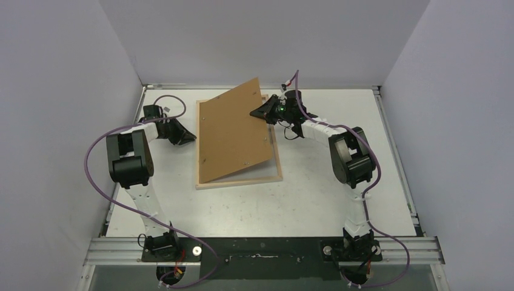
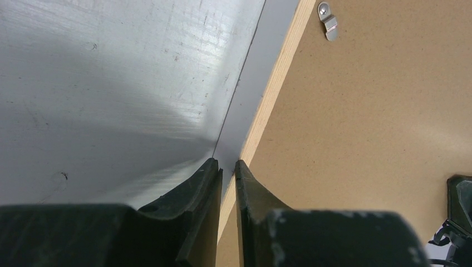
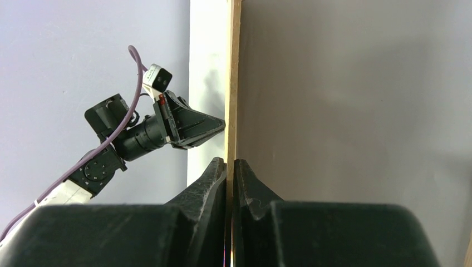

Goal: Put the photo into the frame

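The frame (image 1: 242, 180) lies toward the far edge of the tabletop (image 1: 303, 206), with the backing board (image 1: 233, 130) tilted over it. My right gripper (image 1: 254, 112) clamps the board's raised edge. My left gripper (image 1: 193, 137), jaws nearly closed, meets the frame's left rail, hold unclear.

backing board (image 1: 236, 130) tilted over frame (image 1: 242, 182), left pincer (image 1: 191, 137) at frame's left, right pincer (image 1: 255, 113) at board's right

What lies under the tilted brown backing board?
The frame lies beneath the backing board, which the right gripper holds tilted. Strips of the frame's rim show. Its inside is mostly covered, so no photo can be seen.
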`<state>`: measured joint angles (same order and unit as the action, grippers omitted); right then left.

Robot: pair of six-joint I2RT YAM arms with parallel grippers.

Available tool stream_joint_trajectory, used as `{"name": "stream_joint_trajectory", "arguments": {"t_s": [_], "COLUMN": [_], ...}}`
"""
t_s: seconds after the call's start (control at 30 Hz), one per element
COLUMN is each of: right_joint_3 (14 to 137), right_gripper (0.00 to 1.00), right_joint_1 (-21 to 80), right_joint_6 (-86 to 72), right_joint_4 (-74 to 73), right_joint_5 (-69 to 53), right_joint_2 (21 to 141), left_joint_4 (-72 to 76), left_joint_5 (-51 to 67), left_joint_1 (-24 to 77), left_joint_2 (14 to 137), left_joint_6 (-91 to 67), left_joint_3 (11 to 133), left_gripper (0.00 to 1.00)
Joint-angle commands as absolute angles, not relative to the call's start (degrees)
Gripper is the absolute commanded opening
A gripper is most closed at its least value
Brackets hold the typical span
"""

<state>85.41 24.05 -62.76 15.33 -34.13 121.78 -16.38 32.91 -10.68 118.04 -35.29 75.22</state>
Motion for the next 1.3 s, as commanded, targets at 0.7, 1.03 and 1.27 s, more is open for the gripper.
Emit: {"name": "stream_joint_trajectory", "arguments": {"t_s": [0.7, 1.03, 1.27], "right_joint_3": [81.54, 82.82, 84.29], "right_gripper": [0.0, 0.17, 0.49], "right_joint_1": [24.48, 24.43, 24.37], "right_joint_6": [-64.24, -60.83, -58.63], "right_joint_4": [29.6, 22.28, 17.05], "right_joint_5": [-33.89, -34.59, -33.14], "right_joint_2": [122.67, 123.25, 122.6], "left_joint_4": [-19.51, -20.56, -20.73], "left_joint_5": [33.47, 33.8, 33.84], "left_joint_1": [-10.72, -10.72, -10.81], "left_joint_2": [120.63, 120.69, 120.67], "left_joint_6": [-33.47, -32.89, -32.71], "left_joint_3": [77.79, 78.58, 78.85], "left_gripper": [0.14, 0.14, 0.14]}}
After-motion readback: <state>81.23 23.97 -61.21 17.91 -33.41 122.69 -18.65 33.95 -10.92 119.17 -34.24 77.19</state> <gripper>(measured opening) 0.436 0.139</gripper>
